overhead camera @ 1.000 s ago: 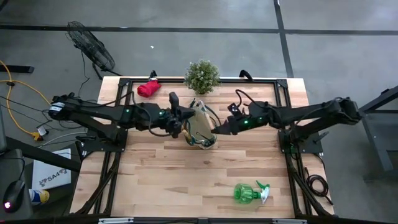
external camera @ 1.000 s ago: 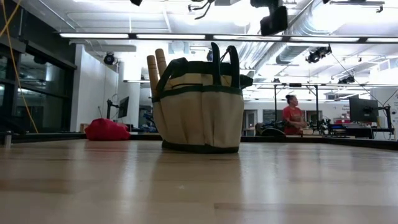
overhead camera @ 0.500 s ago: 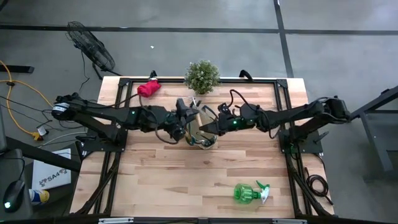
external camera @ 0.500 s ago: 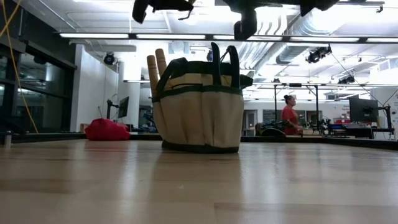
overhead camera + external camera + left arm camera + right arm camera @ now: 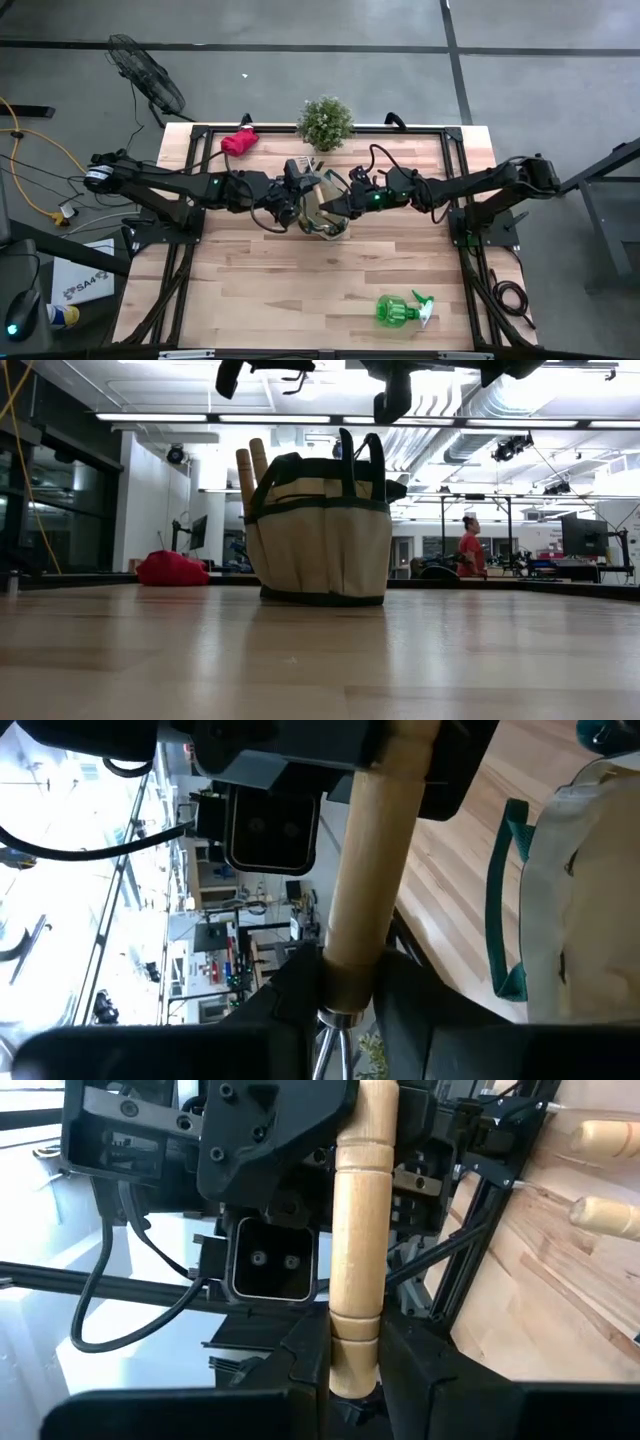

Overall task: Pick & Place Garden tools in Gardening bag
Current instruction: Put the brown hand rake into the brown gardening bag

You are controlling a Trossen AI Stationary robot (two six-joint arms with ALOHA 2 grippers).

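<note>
We are seeing both arms reaching into the middle of the high view, meeting above the gardening bag (image 5: 325, 228), which is standing upright on the wooden table (image 5: 260, 290) just below the small potted plant (image 5: 325, 122). The left gripper (image 5: 297, 190) is hanging over the bag's left edge and the right gripper (image 5: 335, 207) over its right edge, the two nearly touching.

In the left wrist view we are finding the left gripper (image 5: 345, 1010) pinching a wooden-handled tool (image 5: 370, 870) low on its handle, close to the metal collar. The handle is running up the frame to the other arm's gripper at the top. In the right wrist view the right gripper (image 5: 350, 1375) is pressing its fingers onto the same tool (image 5: 355, 1230) at the bottom centre, with the left arm's gripper sitting over the handle's far end at the top. So both pincers are gripping one tool between them, above the bag.

In the low view the bag (image 5: 320, 550) is filling the centre, and two wooden handles (image 5: 252, 465) are sticking up from its left side. They are also showing at the right edge of the right wrist view (image 5: 605, 1135).

The red glove bundle (image 5: 238, 142) is lying near the table's upper left corner, well apart from the bag. The green spray bottle (image 5: 400, 310) is lying on its side in the lower right of the high view. A person (image 5: 470, 548) is standing far back at the right of the low view.
</note>
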